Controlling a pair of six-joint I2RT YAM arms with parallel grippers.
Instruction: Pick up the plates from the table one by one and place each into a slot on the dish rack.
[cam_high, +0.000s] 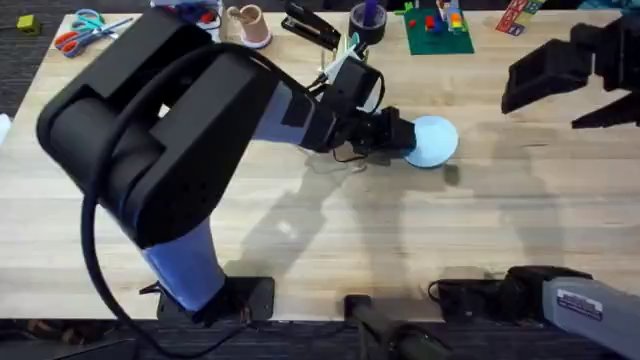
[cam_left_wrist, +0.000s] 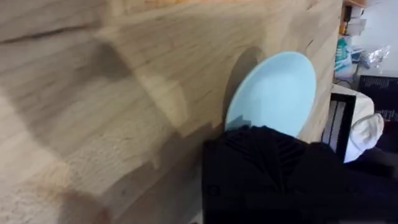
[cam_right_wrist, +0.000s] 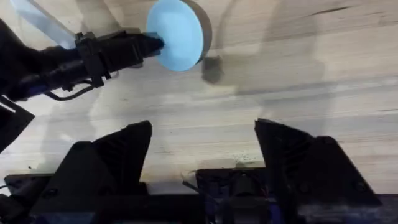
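Note:
A light blue plate (cam_high: 436, 140) hangs tilted a little above the table (cam_high: 400, 240), just right of centre. It casts a shadow on the wood. My left gripper (cam_high: 405, 138) is shut on the plate's near edge. In the left wrist view the plate (cam_left_wrist: 273, 93) stands on edge past my black fingers (cam_left_wrist: 261, 162). The right wrist view shows the plate (cam_right_wrist: 177, 34) held by the left gripper (cam_right_wrist: 152, 45) from the side. My right gripper (cam_high: 575, 80) hovers open at the far right, with nothing between its fingers (cam_right_wrist: 124, 155). The dish rack is out of view.
Along the far edge lie scissors (cam_high: 85, 28), a beige cup (cam_high: 248, 25), a black stapler (cam_high: 310, 28), a tape roll (cam_high: 368, 22) and a green baseplate with bricks (cam_high: 438, 28). The raised left arm (cam_high: 170, 130) hides much of the table's left half.

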